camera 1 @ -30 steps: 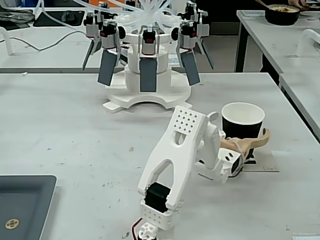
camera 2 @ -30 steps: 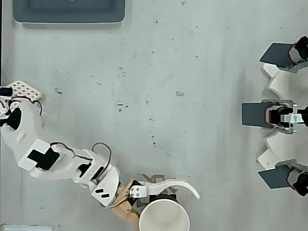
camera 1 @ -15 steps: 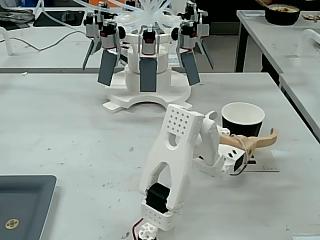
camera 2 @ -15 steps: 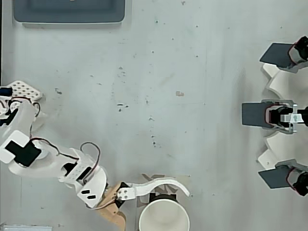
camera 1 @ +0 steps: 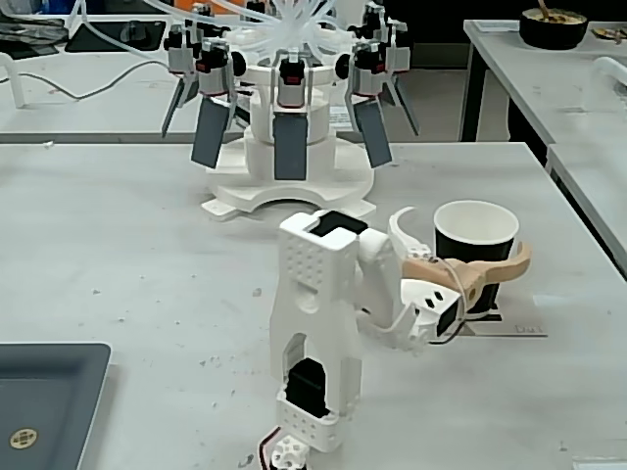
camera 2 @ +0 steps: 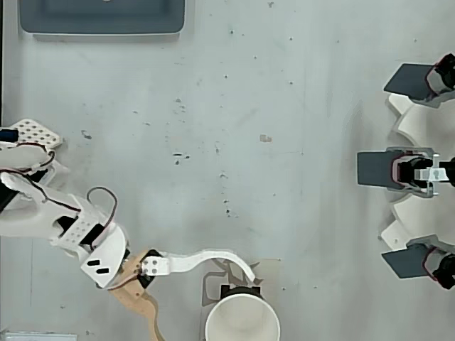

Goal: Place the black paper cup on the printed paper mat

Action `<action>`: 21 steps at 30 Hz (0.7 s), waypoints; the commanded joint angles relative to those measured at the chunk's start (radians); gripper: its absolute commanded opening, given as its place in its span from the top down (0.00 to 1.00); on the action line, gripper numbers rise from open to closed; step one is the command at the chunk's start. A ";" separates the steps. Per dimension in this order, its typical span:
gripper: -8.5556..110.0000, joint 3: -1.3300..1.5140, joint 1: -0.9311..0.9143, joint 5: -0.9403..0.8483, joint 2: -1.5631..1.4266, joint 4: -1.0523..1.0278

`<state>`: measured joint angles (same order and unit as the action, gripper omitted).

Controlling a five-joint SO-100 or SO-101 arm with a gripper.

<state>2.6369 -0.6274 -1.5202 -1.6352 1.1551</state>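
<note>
The black paper cup (camera 1: 475,253) stands upright on the printed paper mat (camera 1: 512,324) at the right of the table. In the overhead view the cup (camera 2: 242,321) shows its white inside at the bottom edge, with the mat (camera 2: 212,290) peeking out beside it. My gripper (camera 1: 458,238) is open wide and holds nothing. Its white finger (camera 2: 213,257) curves beside the cup's left side, and the tan finger (camera 1: 487,270) crosses in front of the cup. Neither finger visibly presses the cup. In the overhead view the gripper (camera 2: 203,312) has its tan fingertip cut off by the frame edge.
A white fixture with dark grey paddles (camera 1: 289,127) stands at the back of the table, on the right in the overhead view (camera 2: 416,174). A dark grey tray (camera 1: 39,401) lies at the front left. A black bowl (camera 1: 554,24) sits on a far table.
The arm has folded back toward its base and drawn the gripper away from the cup. The fingers have spread wider. The cup stays on the mat.
</note>
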 commanded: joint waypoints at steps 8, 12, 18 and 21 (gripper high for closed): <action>0.59 0.140 0.100 -0.002 -0.258 0.043; 0.60 0.184 0.130 0.006 -0.322 0.052; 0.63 0.253 0.207 0.008 -0.426 0.058; 0.65 0.282 0.265 0.008 -0.446 0.091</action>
<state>2.9176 -0.4034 -1.5202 -2.0341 1.2011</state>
